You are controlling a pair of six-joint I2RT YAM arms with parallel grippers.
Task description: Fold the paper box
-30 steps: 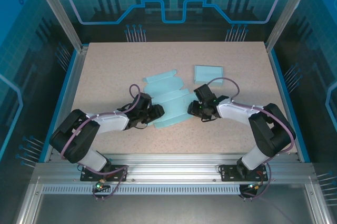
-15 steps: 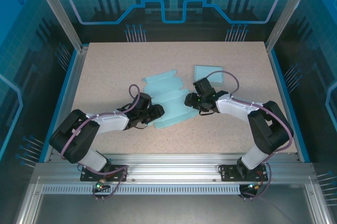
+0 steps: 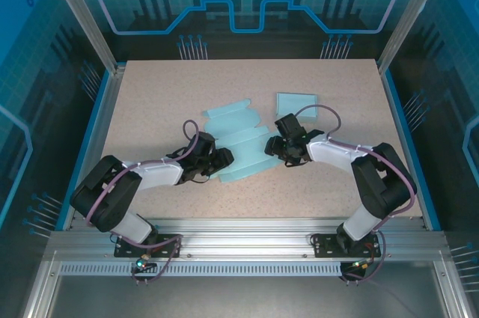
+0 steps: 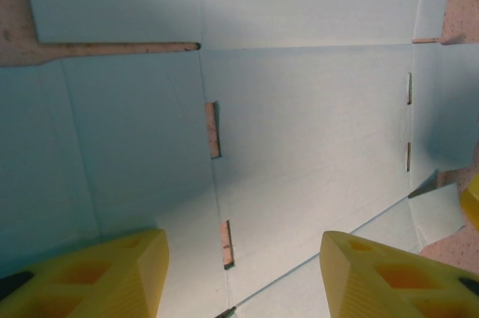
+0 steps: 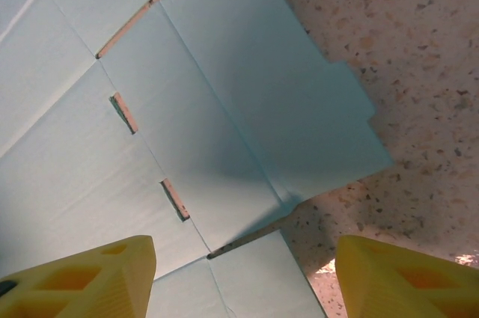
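- the right gripper (image 3: 271,146) has spread wide and shifted a little along the right edge of the box sheet (image 3: 241,150), holding nothing.
- the left gripper (image 3: 224,159) stays wide, empty, over its left edge.
- the sheet lies flat mid-counter (image 3: 165,93); by my judgement, no flap is raised yet.

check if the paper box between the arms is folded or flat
Spread flat: the paper box lies open on the table, panels, creases and slots level in both wrist views, no wall standing.
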